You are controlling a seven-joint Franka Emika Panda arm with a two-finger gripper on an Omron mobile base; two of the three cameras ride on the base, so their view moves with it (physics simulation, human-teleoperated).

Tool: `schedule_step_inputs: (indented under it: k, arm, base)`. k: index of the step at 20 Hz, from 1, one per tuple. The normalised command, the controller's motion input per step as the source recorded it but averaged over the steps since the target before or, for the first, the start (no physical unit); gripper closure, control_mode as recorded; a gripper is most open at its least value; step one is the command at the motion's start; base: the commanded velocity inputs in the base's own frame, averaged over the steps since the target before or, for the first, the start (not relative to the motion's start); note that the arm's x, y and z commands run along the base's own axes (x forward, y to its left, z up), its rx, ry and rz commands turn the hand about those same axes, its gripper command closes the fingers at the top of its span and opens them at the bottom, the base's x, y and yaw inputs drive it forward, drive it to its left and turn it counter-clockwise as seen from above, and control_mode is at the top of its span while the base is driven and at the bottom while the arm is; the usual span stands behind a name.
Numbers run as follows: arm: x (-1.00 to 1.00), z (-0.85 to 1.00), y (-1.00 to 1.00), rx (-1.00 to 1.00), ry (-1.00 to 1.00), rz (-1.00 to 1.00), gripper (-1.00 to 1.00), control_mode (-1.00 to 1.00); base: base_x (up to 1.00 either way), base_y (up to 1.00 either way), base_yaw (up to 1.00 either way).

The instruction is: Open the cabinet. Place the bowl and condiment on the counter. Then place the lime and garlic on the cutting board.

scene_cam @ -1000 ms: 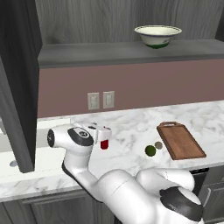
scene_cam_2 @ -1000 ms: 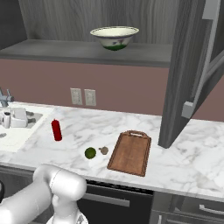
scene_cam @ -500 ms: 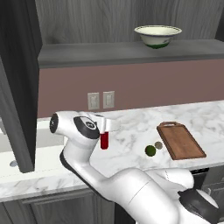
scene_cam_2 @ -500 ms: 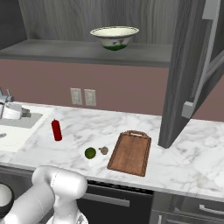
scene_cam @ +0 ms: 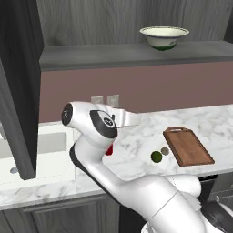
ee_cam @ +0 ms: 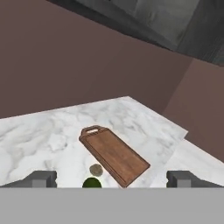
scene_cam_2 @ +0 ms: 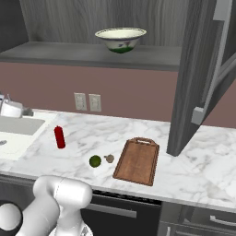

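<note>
My gripper (ee_cam: 112,178) hangs over the surface (scene_cam_2: 193,161) with its jaws wide apart and nothing between them, looking down at the lime (ee_cam: 92,183) and garlic (ee_cam: 96,169), which lie just beside the board (ee_cam: 114,154) but not on it. The risk I see: the two lie close together, so closing on the lime could nudge the garlic away, or the round lime could roll out from between my fingertips. The bowl (scene_cam_2: 120,38) sits on the open cabinet's shelf (scene_cam_2: 87,54), not yet brought down; reaching up there, my arm could clip the door (scene_cam_2: 198,78) swung out on the right. The bottle (scene_cam_2: 59,137) stands upright on the surface, well apart from the lime. The right base view shows that bottle whole, while in the left base view my arm covers most of it, leaving a red sliver (scene_cam: 108,149). The hand view shows my spread jaws; the base views show the bowl above.
</note>
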Motion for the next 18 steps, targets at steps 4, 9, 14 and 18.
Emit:
schedule_step_inputs:
  k: [4,9,14,18]
  arm:
    - [-0.19,0.29,-0.45,0.0,0.02,0.0,-1.0,-1.0]
    - [-0.16,0.21,-0.52,0.03,0.05,0.0,-1.0,-1.0]
    - [-0.09,0.17,-0.5,0.05,0.06,0.0,-1.0,-1.0]
    - [-0.05,0.18,-0.38,0.04,0.03,0.0,-1.0,-1.0]
  base:
    - [0.0,0.0,0.0]
    - [0.0,0.0,0.0]
    - [0.0,0.0,0.0]
    - [0.0,0.0,0.0]
